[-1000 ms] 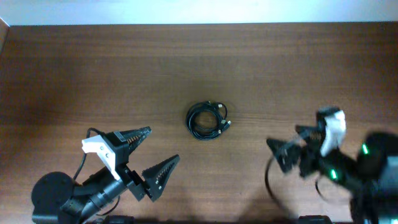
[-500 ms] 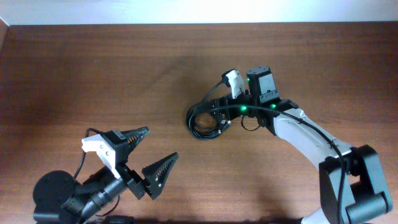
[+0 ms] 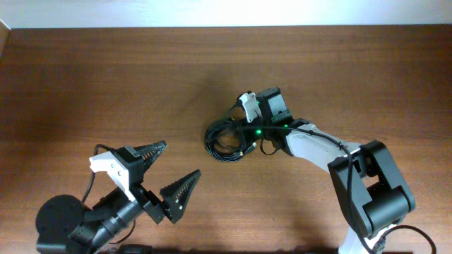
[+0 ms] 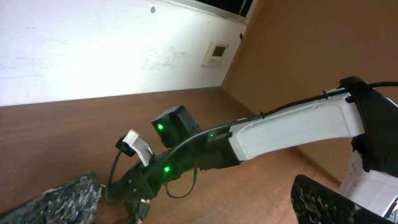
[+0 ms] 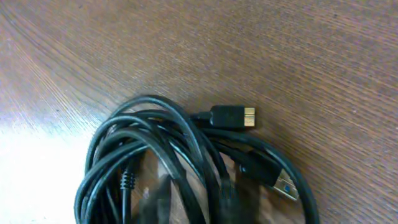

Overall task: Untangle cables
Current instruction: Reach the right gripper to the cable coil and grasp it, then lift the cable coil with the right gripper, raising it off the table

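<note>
Can make out the cables bunched on the worktop right under the right hand, with one plug plain and the lower loops cut off in the wrist view. Cannot tell that hand's grip, its fingertips showing only as dark blurs over the coil. Can see the left hand gaping wide, well apart from the cables.

Brown wood-grain table; black cables lie coiled in one bundle near centre; plug resting on wood.
</note>
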Controlling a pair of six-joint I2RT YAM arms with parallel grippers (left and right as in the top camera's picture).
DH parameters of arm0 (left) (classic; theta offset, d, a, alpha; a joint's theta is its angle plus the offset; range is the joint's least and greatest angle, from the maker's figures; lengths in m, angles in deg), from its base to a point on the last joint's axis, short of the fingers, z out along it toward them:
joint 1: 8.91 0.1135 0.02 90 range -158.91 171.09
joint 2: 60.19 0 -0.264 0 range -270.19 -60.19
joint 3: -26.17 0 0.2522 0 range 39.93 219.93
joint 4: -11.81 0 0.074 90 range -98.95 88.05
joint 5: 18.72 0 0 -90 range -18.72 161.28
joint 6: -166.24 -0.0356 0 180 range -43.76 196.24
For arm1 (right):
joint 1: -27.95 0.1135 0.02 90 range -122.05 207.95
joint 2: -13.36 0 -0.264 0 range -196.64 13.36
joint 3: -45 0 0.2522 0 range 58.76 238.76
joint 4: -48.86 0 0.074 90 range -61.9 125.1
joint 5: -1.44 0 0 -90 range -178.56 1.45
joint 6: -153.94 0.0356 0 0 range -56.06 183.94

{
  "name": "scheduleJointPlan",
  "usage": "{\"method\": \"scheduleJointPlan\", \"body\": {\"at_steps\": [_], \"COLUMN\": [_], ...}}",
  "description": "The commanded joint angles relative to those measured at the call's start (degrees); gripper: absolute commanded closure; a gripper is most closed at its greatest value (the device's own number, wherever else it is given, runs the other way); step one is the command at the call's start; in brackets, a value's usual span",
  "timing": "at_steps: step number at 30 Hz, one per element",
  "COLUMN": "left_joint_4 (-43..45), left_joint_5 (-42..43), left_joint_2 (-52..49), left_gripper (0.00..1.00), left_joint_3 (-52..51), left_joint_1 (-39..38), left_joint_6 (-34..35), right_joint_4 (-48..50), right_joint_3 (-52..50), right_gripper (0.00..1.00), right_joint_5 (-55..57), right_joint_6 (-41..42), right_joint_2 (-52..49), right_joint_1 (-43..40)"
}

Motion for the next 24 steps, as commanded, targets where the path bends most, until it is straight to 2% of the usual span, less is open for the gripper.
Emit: {"method": "scheduleJointPlan", "body": {"at_steps": [1,7,11,18,21,24], "left_joint_4": [0.2,0.1,-5.0,-8.0,-10.8,-13.7], "left_joint_5": [-0.8,-0.6,-0.7,-0.7,-2.6,-5.0], "left_joint_2": [0.2,0.2,0.2,0.2,0.2,0.2], "left_gripper": [0.01,0.01,0.01,0.01,0.01,0.01], "left_joint_3": [0.2,0.2,0.2,0.1,0.0,0.0], "left_joint_1": [0.1,0.1,0.1,0.1,0.1,0.1], "left_joint_6": [0.5,2.2,2.7,2.7,2.6,2.7], "right_joint_4": [1.0,2.8,2.8,3.5,4.6,8.3], "right_joint_3": [0.5,5.5,5.8,5.8,5.8,5.8], "right_gripper": [0.96,0.96,0.96,0.96,0.96,0.96], "right_joint_5": [0.2,-11.3,-11.6,-11.6,-12.0,-12.7], "right_joint_6": [3.9,11.2,13.7,20.3,30.1,35.4], "right_joint_2": [-0.4,7.2,21.3,42.4,46.1,47.2], "right_joint_1": [0.2,0.2,0.3,0.3,0.3,0.3]}}
